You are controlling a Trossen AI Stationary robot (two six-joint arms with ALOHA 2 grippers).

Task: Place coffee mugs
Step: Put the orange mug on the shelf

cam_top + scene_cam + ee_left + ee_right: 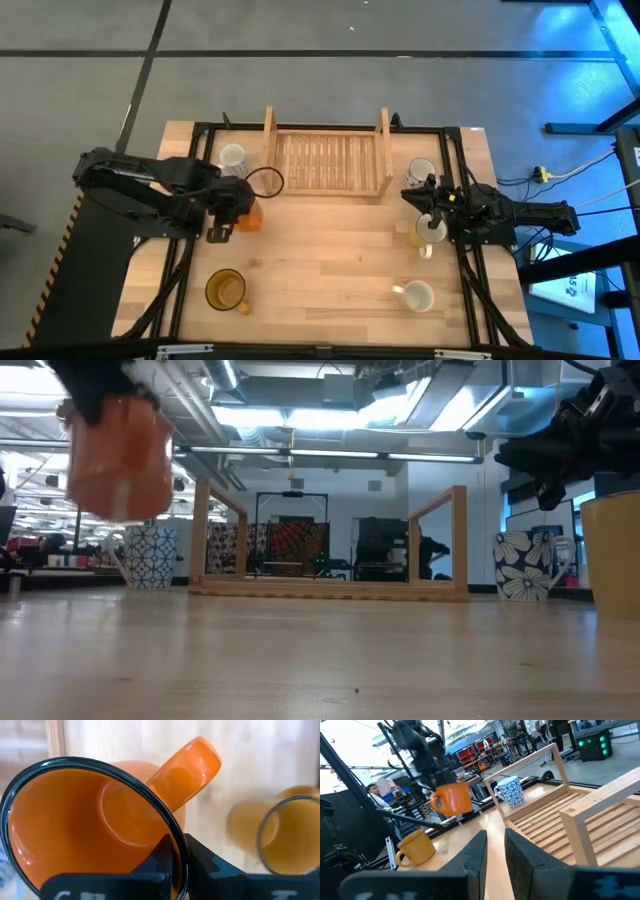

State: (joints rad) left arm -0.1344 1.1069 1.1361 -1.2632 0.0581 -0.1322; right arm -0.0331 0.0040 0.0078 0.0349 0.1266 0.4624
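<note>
The bench (330,270) carries a wooden slatted tray (327,160) at its far edge, and the tray holds no mugs, so I judge the task barely begun: one mug is in the air and five more wait on the wood.

The left arm reaches in from its side, and its gripper (232,208) has its jaws closed on the rim of the orange mug (90,820), one finger inside and one outside the wall. The low view shows this mug hanging clear above the bench, just short of the tray's near left corner.

The right gripper (432,200) hovers above the right side of the bench, over a yellow mug (429,232). Its jaws are nearly closed, with a narrow gap between them, and hold nothing.

On the bench stand the amber-yellow mug (226,290) at the near left, a white mug with a blue lattice pattern (233,157) by the tray's left wall, a dark-flowered mug (528,566) by its right wall, and a plain white mug (417,296) at the near right.

Left to do: set down the orange mug, then move the other five.
</note>
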